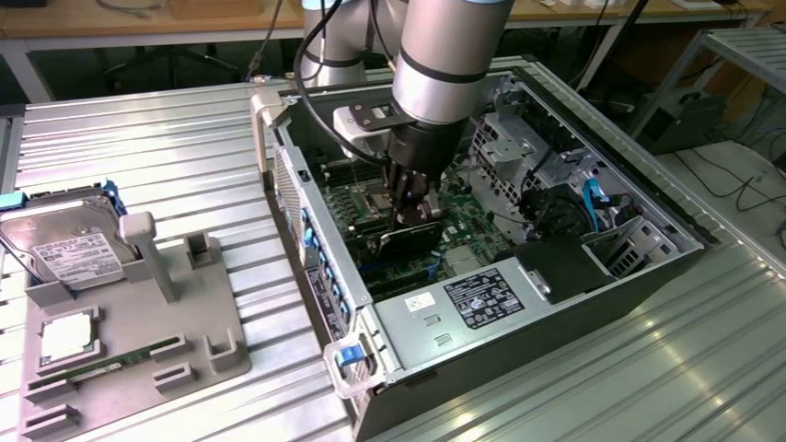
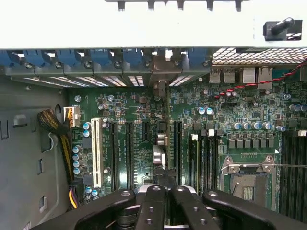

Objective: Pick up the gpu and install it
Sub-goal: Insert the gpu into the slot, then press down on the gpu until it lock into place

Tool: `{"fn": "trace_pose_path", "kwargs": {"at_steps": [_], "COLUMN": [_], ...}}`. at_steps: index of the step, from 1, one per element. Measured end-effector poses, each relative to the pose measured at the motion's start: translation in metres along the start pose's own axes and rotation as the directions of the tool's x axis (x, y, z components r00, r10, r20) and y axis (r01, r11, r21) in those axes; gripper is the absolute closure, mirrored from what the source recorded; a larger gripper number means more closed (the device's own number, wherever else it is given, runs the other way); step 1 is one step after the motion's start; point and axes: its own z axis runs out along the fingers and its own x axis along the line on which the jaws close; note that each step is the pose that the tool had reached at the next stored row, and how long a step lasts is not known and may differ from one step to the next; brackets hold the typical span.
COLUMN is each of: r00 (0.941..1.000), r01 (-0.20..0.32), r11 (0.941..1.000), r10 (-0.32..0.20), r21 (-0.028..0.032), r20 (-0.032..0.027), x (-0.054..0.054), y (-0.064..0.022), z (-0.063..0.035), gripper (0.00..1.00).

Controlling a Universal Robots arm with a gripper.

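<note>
Black two-finger gripper closed on dark flat gpu card, hanging edge-down just below jaws inside open grey computer case. Best kept vertical, square over green motherboard's slot beneath jaws, pressed evenly.

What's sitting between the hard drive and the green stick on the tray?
A square silver chip lies between them, in the exterior view.

— Where do we see free room inside the computer case?

— Above the motherboard the top is open, and the gripper stands there, closed on the gpu.

— What blocks us?

— The drive cage and blue cables crowd the exterior view's right. The case wall closes the left. A yellow-black cable bundle lies beside the board.
</note>
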Motion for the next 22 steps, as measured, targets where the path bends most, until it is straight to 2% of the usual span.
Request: {"fn": "trace_pose_path", "kwargs": {"at_steps": [13, 17, 22], "r00": [1.0000, 1.0000, 1.0000], "r01": [0.000, 0.000, 0.002], "r11": [1.0000, 1.0000, 1.0000], "r10": [0.000, 0.000, -0.002], "r21": [0.0000, 0.0000, 0.0000], "r20": [0.0001, 0.0000, 0.0000], "x": [0.000, 0.000, 0.000], "y": [0.0008, 0.0192, 0.0307], "z": [0.0000, 0.0001, 0.0002], "gripper": [0.89, 0.89, 0.89]}}
